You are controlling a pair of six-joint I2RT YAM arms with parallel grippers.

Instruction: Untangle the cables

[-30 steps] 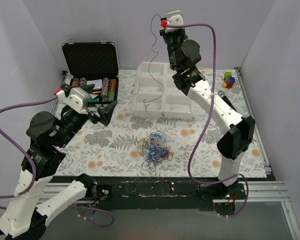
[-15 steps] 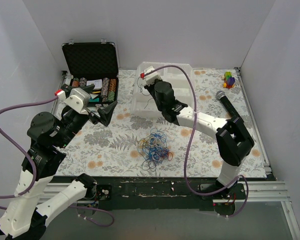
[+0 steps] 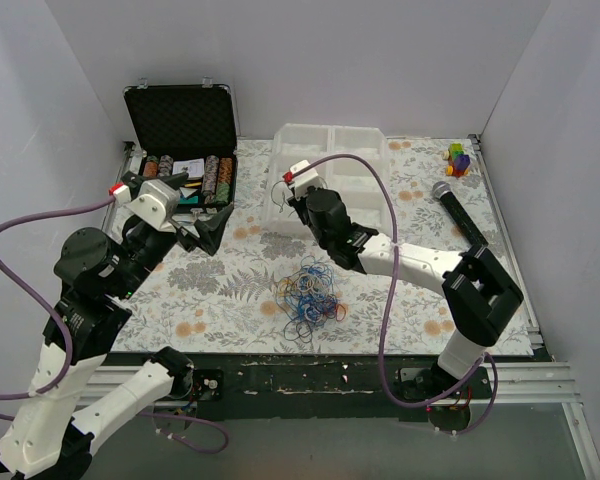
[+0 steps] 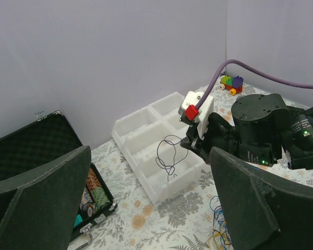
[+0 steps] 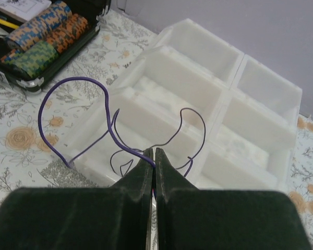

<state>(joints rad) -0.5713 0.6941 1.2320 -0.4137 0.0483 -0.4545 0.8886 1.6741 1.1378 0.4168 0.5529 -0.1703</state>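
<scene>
Finding: the cables [image 3: 310, 295] lie as one loose heap of blue, orange, yellow and dark loops on the mat, just toward 6 o'clock of table centre, with nothing touching them. One strand is apart from the heap: a thin purple wire [image 5: 110, 122], pinched partway along its length by the right gripper [image 5: 152, 153], whose jaws are pressed fully together on it. That gripper hangs at 11 o'clock of the heap, over the near-left corner of the white tray [image 3: 365, 140]. The wire curls out in open loops above the tray's compartments; whether it touches a wall cannot be told. The left gripper [image 3: 202, 230] is spread wide and holds nothing, standing at 9 o'clock of the heap, near the case [image 3: 180, 110]. Assessment: these wires look very light and springy, keeping their curl, so they are likely to hook one another and drag neighbours along. The best hold is a single strand showing free at the heap's outer rim, taken on a bare run rather than at a crossing, and raised slowly. Risk: a thin wire may slip from the pads.
</scene>
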